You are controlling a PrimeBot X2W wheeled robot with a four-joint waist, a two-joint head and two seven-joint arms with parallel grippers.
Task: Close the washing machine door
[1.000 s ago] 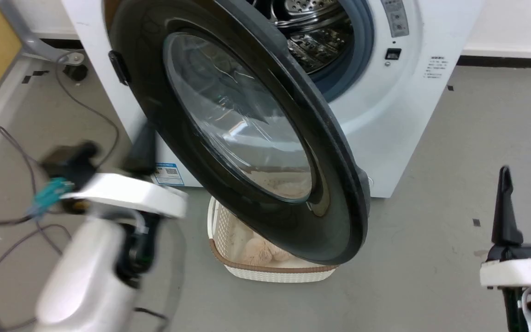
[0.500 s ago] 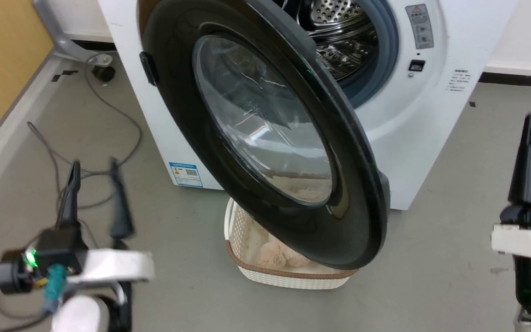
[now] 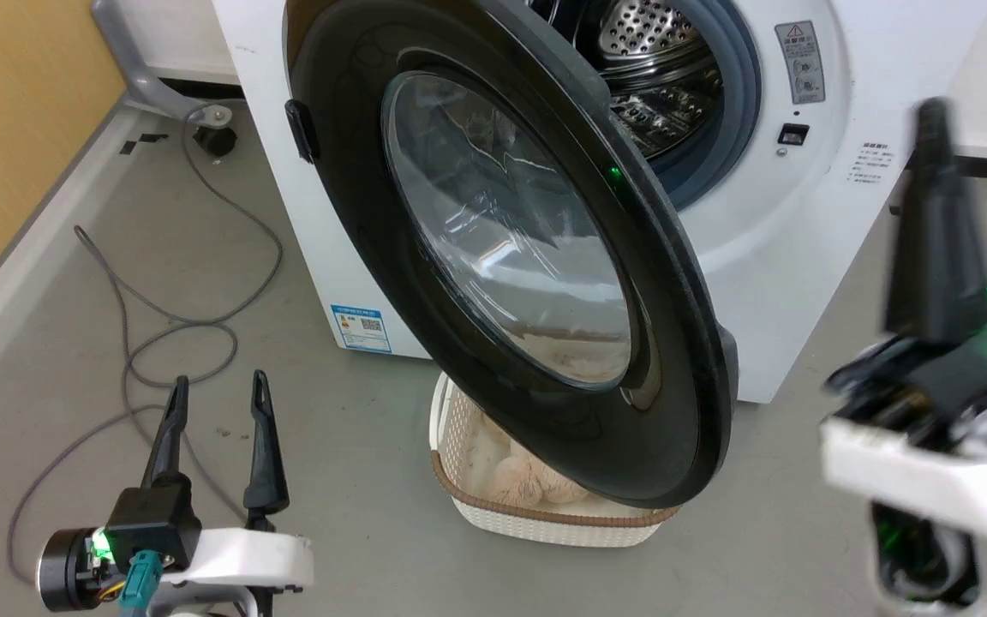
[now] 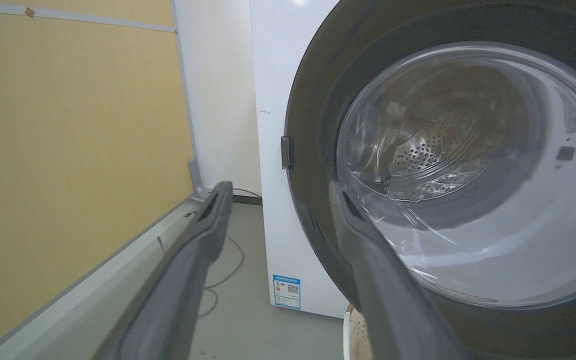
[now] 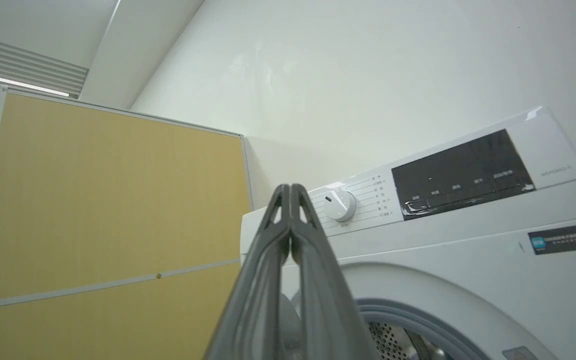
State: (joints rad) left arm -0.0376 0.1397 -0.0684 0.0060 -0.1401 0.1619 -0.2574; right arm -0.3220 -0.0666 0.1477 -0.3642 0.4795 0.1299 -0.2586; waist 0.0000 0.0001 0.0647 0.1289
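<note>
One washing machine door (image 3: 502, 257) half open; left jaws spread, empty; right jaws pressed together

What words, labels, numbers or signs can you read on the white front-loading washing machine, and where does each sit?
Nothing reads clearly on the white front-loading washing machine.
Small blue label, low on its front: QR code, print too small.
Grey warning sticker beside the drum opening: triangle sign, words too small.
Black control panel: characters blurred.
Dark sticker below it: QR code, text unreadable.
</note>
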